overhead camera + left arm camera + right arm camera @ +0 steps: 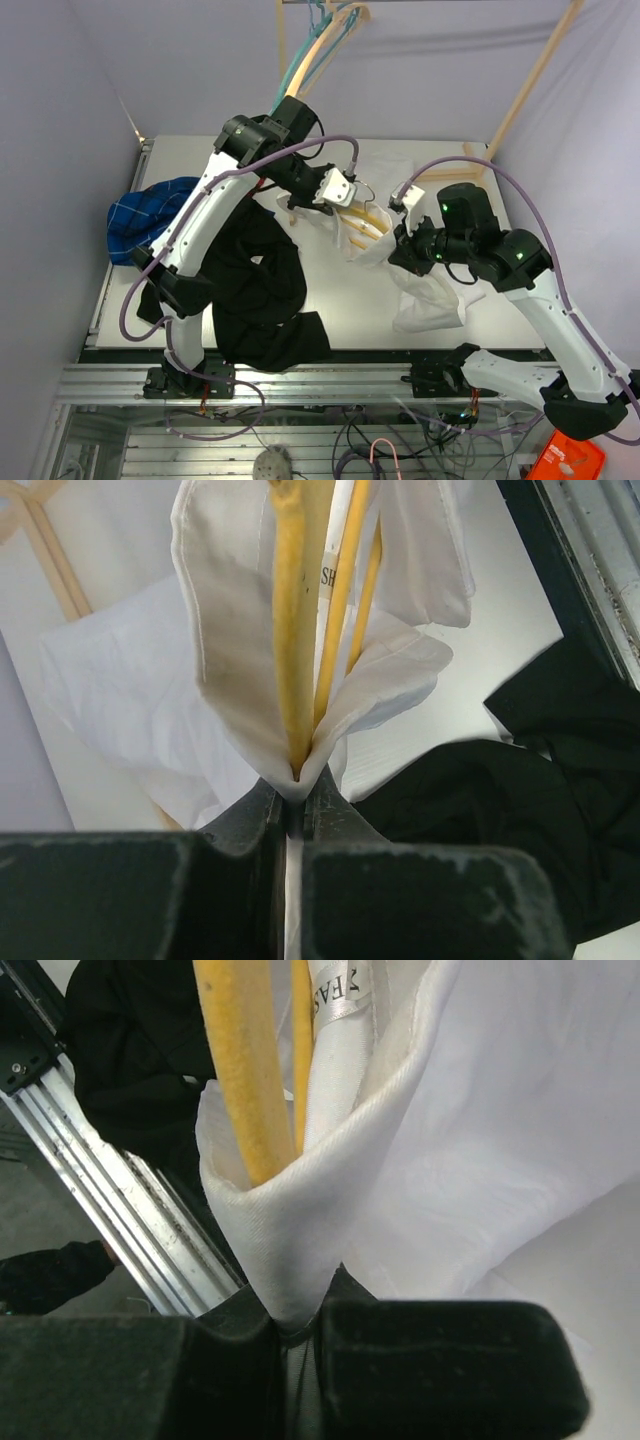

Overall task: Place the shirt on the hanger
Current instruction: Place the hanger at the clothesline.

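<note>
Left fingers (240,830) and right fingers (200,1360) pinch shirt (480,1110) around hanger (235,1060); label (335,990) reads "FAS".

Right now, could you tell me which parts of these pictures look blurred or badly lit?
Left wrist: the left claw is a foreground blur, the yellow hanger and white shirt fairly sharp. Right wrist: shirt nearly washed out, black garment underexposed. Top: even light, soft shadows.

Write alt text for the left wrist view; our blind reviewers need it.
The left tool is shut on a fold of the white shirt, with the yellow hanger rising inside that fold. A black garment lies at the right.
</note>
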You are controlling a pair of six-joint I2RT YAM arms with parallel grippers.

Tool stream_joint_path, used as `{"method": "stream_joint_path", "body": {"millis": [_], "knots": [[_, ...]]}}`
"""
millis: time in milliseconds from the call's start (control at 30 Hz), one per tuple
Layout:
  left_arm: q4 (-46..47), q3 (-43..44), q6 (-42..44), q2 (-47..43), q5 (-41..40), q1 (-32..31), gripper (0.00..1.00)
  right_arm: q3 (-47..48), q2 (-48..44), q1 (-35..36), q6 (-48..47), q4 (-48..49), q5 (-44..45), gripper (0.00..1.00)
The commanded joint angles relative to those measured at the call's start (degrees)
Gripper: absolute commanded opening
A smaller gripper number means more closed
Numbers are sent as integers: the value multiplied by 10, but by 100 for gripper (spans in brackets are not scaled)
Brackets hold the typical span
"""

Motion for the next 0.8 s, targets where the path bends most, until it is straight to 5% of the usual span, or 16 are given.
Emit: {"method": "stream_joint_path", "body": {"millis": [0, 167, 267, 467, 533, 600, 767], "knots": [[4, 35, 13, -8, 59, 20, 7, 23, -27, 4, 2, 113, -22, 0], [4, 59, -14, -1, 82, 44, 11, 22, -42, 4, 7, 127, -25, 0], [5, 29, -25, -9, 86, 36, 54, 19, -38, 4, 6, 129, -34, 0], [5, 8, -43, -3, 54, 9, 64, 26, -29, 4, 4, 137, -57, 0], [4, 8, -42, 0, 51, 6, 53, 28, -27, 4, 4, 139, -67, 0], [4, 11, -36, 3, 53, 5, 13, 29, -21, 4, 4, 137, -71, 0], [4, 13, -15, -3, 65, 5, 7, 24, -18, 4, 4, 133, -61, 0]]}}
